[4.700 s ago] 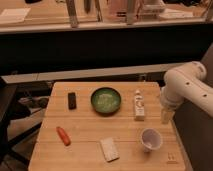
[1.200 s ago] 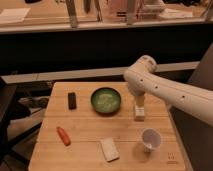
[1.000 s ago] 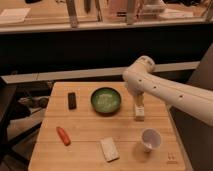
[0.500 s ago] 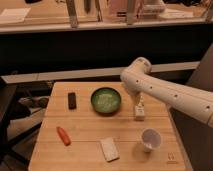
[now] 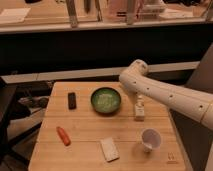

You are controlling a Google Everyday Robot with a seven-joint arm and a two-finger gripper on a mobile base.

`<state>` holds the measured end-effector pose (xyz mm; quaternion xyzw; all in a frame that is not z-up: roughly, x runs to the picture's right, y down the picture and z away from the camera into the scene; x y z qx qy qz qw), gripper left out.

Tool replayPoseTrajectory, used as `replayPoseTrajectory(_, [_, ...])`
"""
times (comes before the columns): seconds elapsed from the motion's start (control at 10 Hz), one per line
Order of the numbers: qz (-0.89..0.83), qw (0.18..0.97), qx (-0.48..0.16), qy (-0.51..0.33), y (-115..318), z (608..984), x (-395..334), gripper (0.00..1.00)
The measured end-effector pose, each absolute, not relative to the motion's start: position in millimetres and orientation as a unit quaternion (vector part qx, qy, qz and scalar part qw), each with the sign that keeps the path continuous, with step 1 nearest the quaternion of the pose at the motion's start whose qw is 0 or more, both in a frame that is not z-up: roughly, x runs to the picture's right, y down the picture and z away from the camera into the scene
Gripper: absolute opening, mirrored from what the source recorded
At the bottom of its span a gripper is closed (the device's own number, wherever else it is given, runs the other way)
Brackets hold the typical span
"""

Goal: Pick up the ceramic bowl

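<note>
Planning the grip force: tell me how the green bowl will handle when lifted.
The bowl looks glazed and stiff, so probably slippery and heavyish for its size. Wide and shallow, it likely won't tip or roll. The gripper hangs just right of its rim.

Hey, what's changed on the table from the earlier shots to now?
The arm swung left from the right edge of the table, over the small bottle. The gripper is now just right of the ceramic bowl. Nothing was taken hold of, and the bowl rests on the table. The bowl, bottle, white cup, black object, orange item and white block stayed put.
</note>
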<state>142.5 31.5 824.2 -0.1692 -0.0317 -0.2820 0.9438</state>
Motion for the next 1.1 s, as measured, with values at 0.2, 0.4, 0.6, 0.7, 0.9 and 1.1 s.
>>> replayPoseTrajectory(0.2, [-0.297, 0.940, -0.166, -0.041, 34, 835, 138, 0.80])
replayPoseTrajectory(0.4, [-0.308, 0.936, -0.162, -0.048, 35, 843, 136, 0.80])
replayPoseTrajectory(0.6, [-0.318, 0.933, -0.161, -0.054, 38, 848, 134, 0.80])
replayPoseTrajectory(0.7, [-0.323, 0.931, -0.160, -0.057, 39, 851, 134, 0.80])
replayPoseTrajectory(0.9, [-0.334, 0.927, -0.158, -0.066, 40, 858, 130, 0.80])
replayPoseTrajectory(1.1, [-0.346, 0.922, -0.158, -0.076, 44, 864, 127, 0.80])
